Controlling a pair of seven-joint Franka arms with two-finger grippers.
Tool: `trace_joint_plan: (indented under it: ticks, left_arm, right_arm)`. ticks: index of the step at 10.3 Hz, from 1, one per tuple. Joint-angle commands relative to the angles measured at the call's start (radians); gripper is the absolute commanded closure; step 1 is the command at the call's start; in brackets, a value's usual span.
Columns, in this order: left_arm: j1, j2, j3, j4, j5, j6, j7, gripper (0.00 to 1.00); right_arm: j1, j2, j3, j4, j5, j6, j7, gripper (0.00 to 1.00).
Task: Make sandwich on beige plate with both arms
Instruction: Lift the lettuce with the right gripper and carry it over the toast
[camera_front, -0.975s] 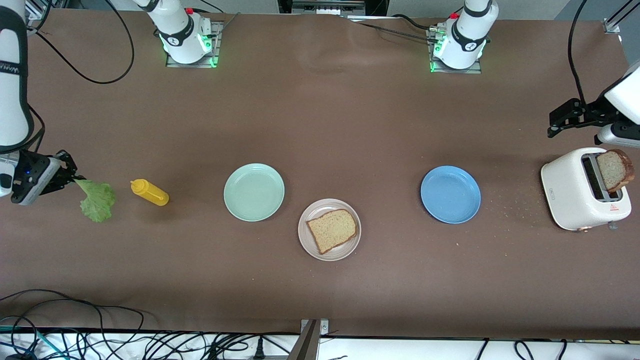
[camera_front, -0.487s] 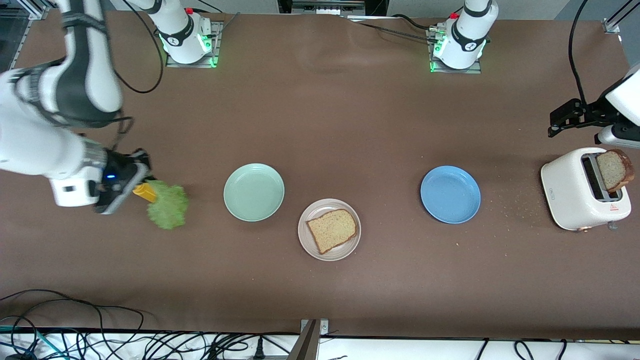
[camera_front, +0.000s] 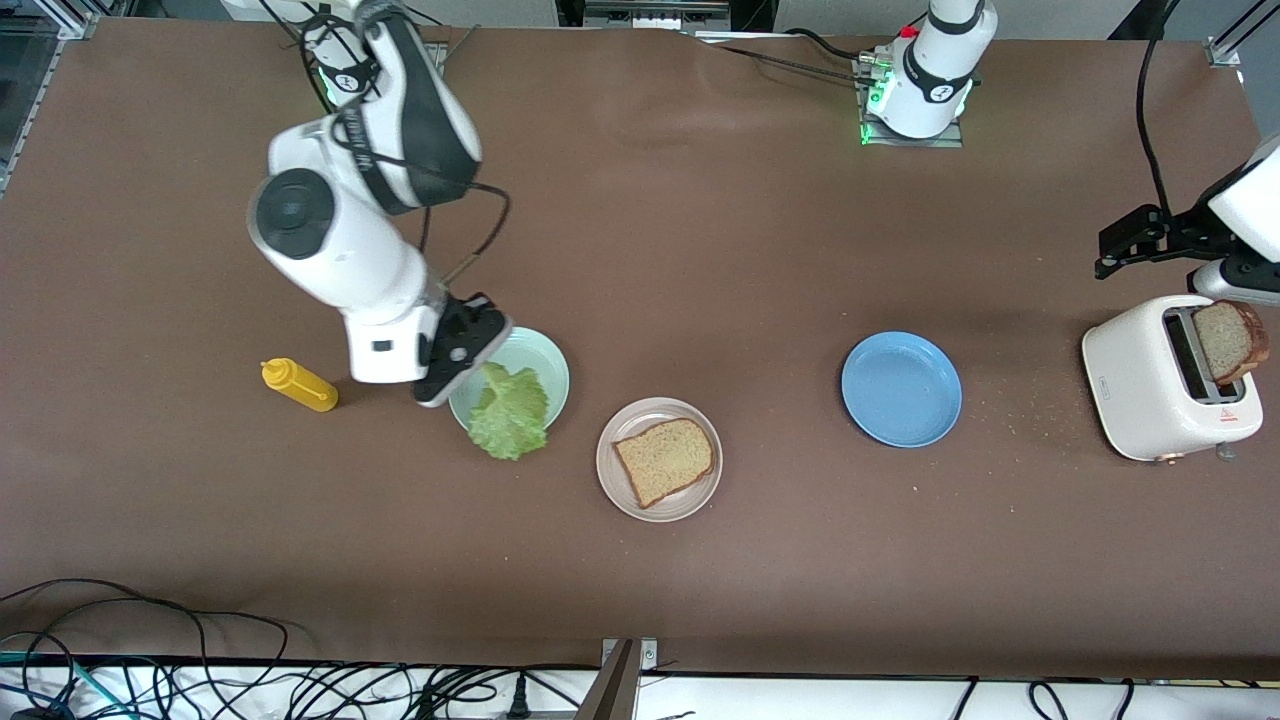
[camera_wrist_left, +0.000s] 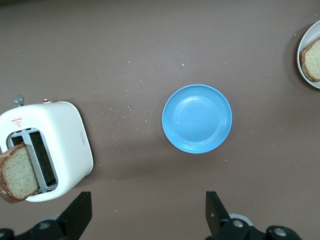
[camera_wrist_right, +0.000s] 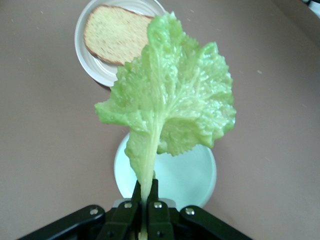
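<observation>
We have the right gripper (camera_front: 478, 368) up in the air over the mint-green plate (camera_front: 545, 355), fingers pressed together on the stem of the lettuce leaf (camera_front: 510, 412). In the right wrist view the leaf (camera_wrist_right: 170, 105) fans out from the pinched stem at the fingertips (camera_wrist_right: 146, 196), with the mint-green plate (camera_wrist_right: 195, 177) under it and the beige plate (camera_wrist_right: 97, 65) showing past the leaf's tip. In the front view the leaf hangs over the mint-green plate's rim on the side toward the beige plate.

The beige plate (camera_front: 658, 500) sits near the middle of the table, nearer the front camera than the mint-green plate and the blue plate (camera_front: 901, 389), between them. One bread slice (camera_front: 665, 460) lies on it.

Our left gripper (camera_front: 1135, 240) hovers over the table near the toaster (camera_front: 1150, 385) at the left arm's end, its fingers (camera_wrist_left: 214, 212) spread wide and holding nothing. A second bread slice (camera_front: 1230, 340) stands in the toaster's slot. A yellow mustard bottle (camera_front: 298, 385) lies on its side toward the right arm's end.
</observation>
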Motion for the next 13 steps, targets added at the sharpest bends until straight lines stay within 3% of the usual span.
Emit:
trace_joint_plan:
  ticks: [1,3,5,6,9,13]
  left_arm:
    - [0.008,0.026,-0.003,0.026,-0.025,-0.012,0.005,0.0]
    - [0.008,0.035,-0.003,0.026,-0.024,-0.012,0.004,0.0]
    - [0.032,0.035,-0.003,0.026,-0.025,-0.011,0.005,0.0]
    - [0.034,0.035,-0.003,0.026,-0.025,-0.011,0.005,0.0]
    - [0.034,0.037,-0.003,0.026,-0.024,0.003,0.005,0.0]
    - [0.034,0.037,-0.003,0.026,-0.024,0.003,0.005,0.0]
  right_arm:
    - [0.084,0.131,0.016,0.136,-0.008,0.043,0.087,1.0]
    - [0.156,0.26,0.027,0.247,-0.017,0.086,0.146,1.0]
    - [0.19,0.346,0.028,0.269,-0.129,0.254,0.156,1.0]
    - [0.189,0.383,0.029,0.269,-0.138,0.314,0.154,1.0]
    - [0.151,0.46,0.021,0.269,-0.143,0.467,0.136,1.0]
    - [0.14,0.517,0.022,0.267,-0.143,0.534,0.039,1.0]
